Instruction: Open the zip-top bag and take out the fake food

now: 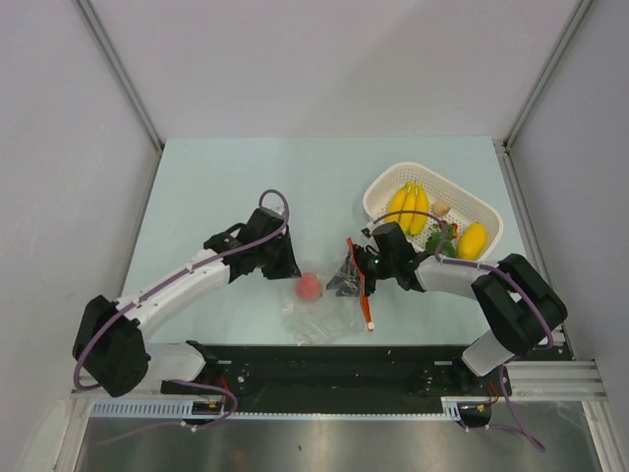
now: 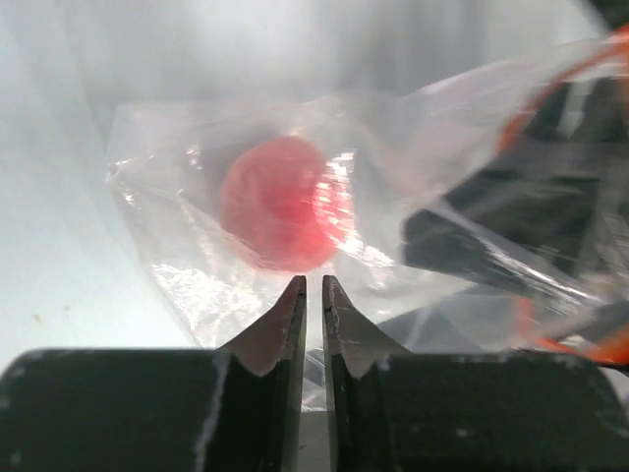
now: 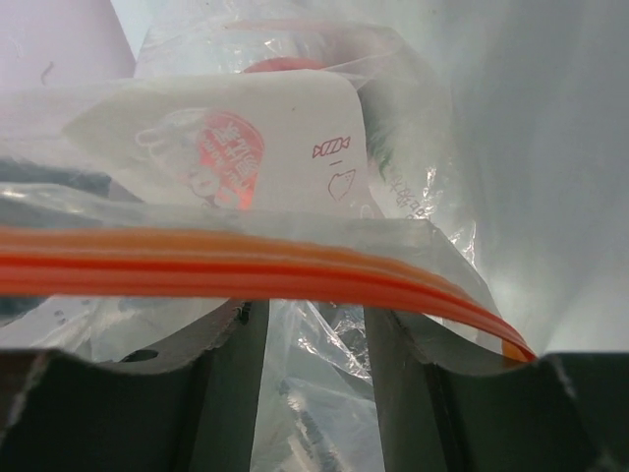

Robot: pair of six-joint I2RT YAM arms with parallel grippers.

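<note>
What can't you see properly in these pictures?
- Left wrist view: whether the left gripper pinches the zip-top bag; the clear film hides any contact.
- Right wrist view: the red piece, mostly behind the bag's white label.
- Top view: the zip strip, its middle under the right gripper.

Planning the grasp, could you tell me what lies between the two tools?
The red piece, inside the zip-top bag, as the top view shows.

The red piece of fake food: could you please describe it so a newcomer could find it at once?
On the green table, a clear zip-top bag lies near the front edge, left of the white basket. The red piece is the round ball inside that bag; the other toy foods sit in the basket.
</note>
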